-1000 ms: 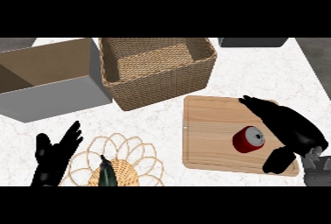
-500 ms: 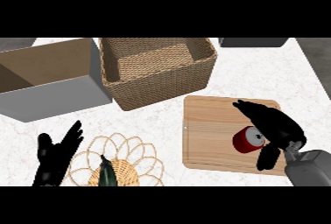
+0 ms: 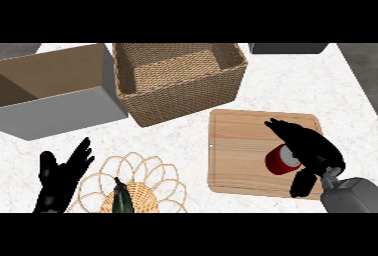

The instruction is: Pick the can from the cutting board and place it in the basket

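The right hand (image 3: 314, 152) arches over the red can (image 3: 279, 160), which stands upright on the cutting board (image 3: 240, 150). The fingers (image 3: 284, 127) reach past the can's far side and the thumb (image 3: 301, 184) hangs at its near side, curved around it but, as far as I can tell, not yet closed on it. To do this step well, I judge the fingers and thumb should close across the can's round body, centred, before any lift. The basket (image 3: 181, 80) waits beyond the fingers, up and to the left. The left hand (image 3: 60, 180) rests open on the tabletop (image 3: 295, 85).
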